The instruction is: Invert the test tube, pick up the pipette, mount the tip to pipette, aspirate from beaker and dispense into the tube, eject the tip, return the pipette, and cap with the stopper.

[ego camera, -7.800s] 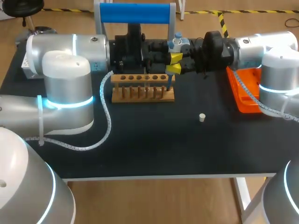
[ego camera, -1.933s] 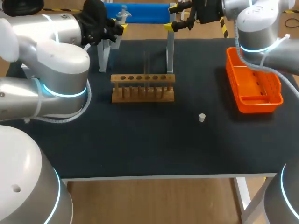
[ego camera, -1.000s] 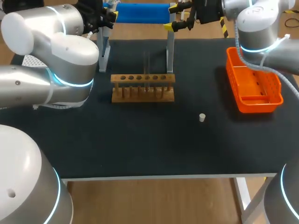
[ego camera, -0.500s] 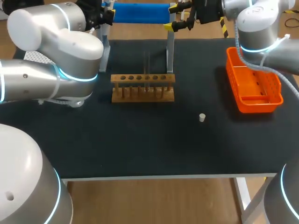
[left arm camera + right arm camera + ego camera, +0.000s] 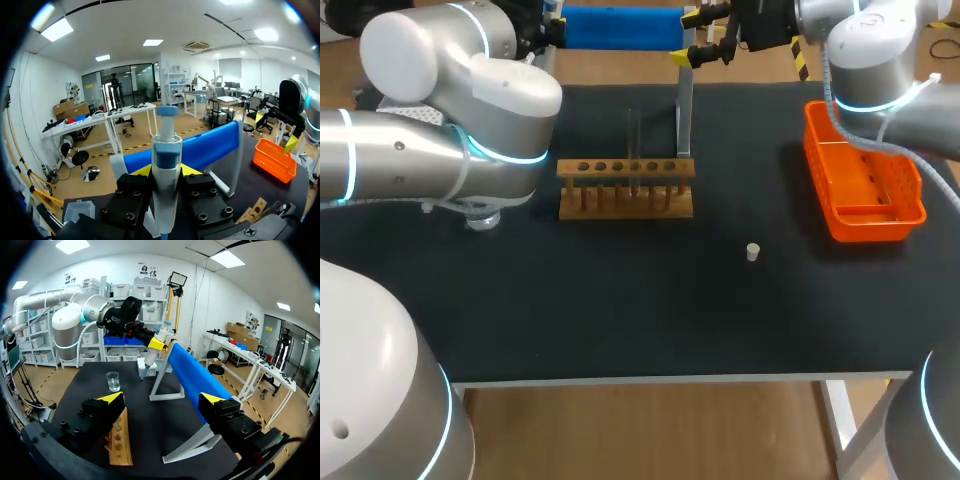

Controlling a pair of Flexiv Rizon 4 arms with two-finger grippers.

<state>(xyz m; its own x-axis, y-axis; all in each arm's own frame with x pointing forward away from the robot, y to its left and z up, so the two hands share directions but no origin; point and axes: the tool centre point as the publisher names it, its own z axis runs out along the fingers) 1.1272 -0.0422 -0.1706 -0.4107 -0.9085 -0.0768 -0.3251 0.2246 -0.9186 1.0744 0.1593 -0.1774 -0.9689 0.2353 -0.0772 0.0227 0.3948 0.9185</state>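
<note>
Black table (image 5: 620,320): pipette (image 5: 166,145) upright, clamped in left gripper (image 5: 166,171), beside blue stand (image 5: 210,147); right gripper (image 5: 162,398) fingers apart.

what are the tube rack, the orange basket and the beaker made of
Rack: wood, it seems; matt tan, with drilled holes.
Basket: probably plastic; an even bright orange, with moulded, slightly shiny walls.
Beaker: clear and see-through, so glass or clear plastic; I cannot tell which.

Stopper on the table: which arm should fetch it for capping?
Likely right. The right gripper is open and empty, and the stopper stands right of the rack, upright. The left gripper is shut on the pipette.
</note>
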